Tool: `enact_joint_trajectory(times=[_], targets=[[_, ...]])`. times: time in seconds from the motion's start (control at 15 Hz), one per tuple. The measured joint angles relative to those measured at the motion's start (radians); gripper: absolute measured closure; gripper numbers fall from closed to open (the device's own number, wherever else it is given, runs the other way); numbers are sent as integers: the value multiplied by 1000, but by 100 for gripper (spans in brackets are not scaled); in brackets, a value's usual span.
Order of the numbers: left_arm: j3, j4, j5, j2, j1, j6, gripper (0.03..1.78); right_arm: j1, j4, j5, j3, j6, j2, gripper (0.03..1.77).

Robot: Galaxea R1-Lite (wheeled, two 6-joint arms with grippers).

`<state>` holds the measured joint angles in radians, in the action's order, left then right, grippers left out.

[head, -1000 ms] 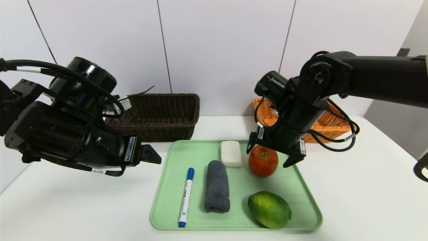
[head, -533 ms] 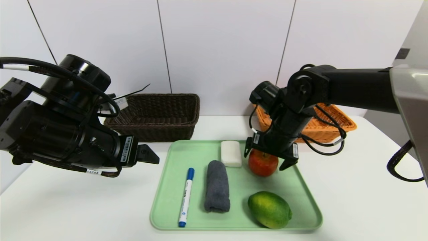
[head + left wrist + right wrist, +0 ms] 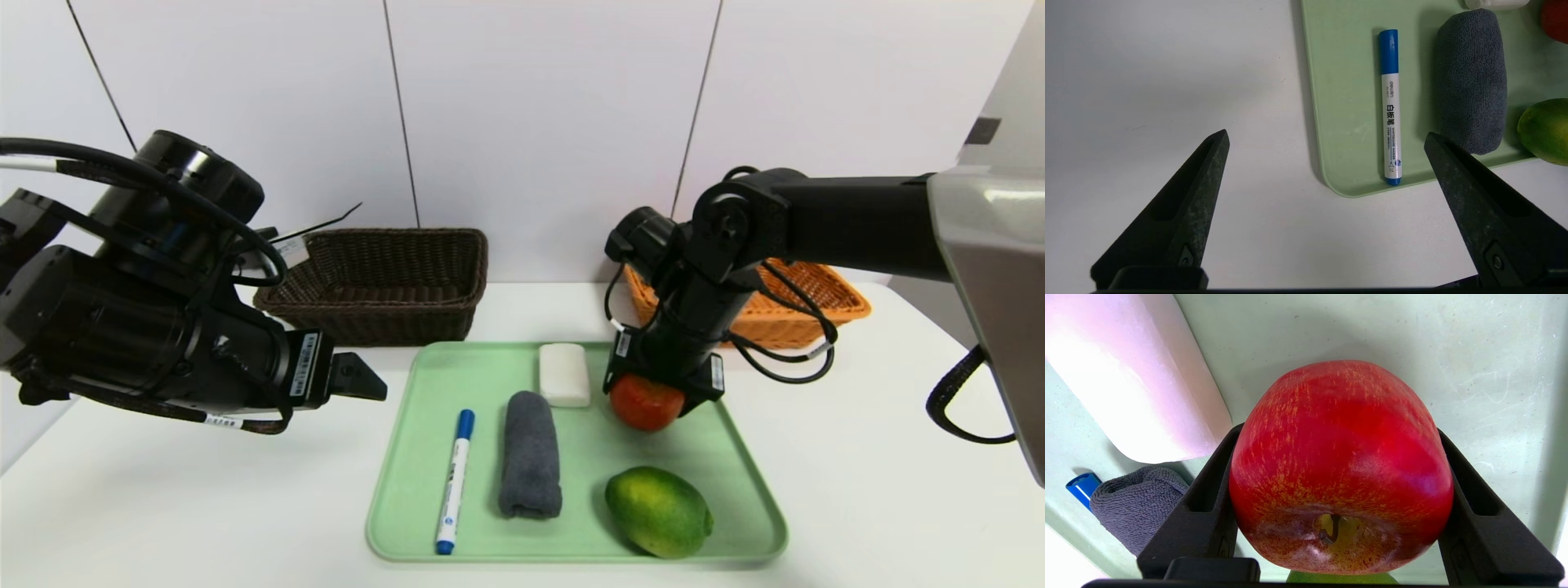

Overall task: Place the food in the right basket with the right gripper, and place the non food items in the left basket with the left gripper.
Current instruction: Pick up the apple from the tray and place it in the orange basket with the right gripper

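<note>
On the pale green tray [image 3: 397, 490] lie a red apple [image 3: 647, 407], a green citrus fruit [image 3: 658, 511], a white marker with a blue cap [image 3: 454, 482], a rolled grey towel [image 3: 531, 465] and a white bar [image 3: 564, 373]. My right gripper [image 3: 655, 396] has come down over the apple [image 3: 1339, 457], and its two fingers press the fruit's sides while it rests on the tray. The left gripper [image 3: 1326, 134] hangs open above the table, left of the tray's near left corner. The dark brown basket [image 3: 384, 282] stands at the back left, the orange basket [image 3: 808, 302] at the back right.
White table all around the tray, with a white panelled wall right behind the baskets. In the left wrist view the marker [image 3: 1390, 106] and the towel [image 3: 1471, 77] lie side by side, the citrus [image 3: 1545, 130] beyond them. The right arm's cables hang before the orange basket.
The right gripper has dropped lower over the apple and its fingers have closed in from wide apart onto the fruit's sides. The left arm has barely shifted.
</note>
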<state>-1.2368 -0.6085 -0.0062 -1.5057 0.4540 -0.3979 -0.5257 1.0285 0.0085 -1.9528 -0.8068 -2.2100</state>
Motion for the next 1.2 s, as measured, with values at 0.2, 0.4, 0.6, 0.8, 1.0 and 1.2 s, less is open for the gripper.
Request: enact_joint_trajectory(times=[0.2,0.4,0.6,0.8,1.0,1.2], targets=[[4,0,0,1,0,0,12,0,0,0,0,0,0,54],[8,0,0,1,-1,-1,12,-1,-3,0,-1,-1,20,54],[10,1,-1,-1,-1,-1,12,-5,-70,-19,-2,1,90,54],[19,5,-4,-10,0,-3,12,15,-205,-97,-2,4,161,54],[22,8,-4,-18,2,-3,12,69,-391,-127,-2,16,197,54],[22,6,-5,-23,2,-3,12,151,-547,-155,-1,50,186,54]])
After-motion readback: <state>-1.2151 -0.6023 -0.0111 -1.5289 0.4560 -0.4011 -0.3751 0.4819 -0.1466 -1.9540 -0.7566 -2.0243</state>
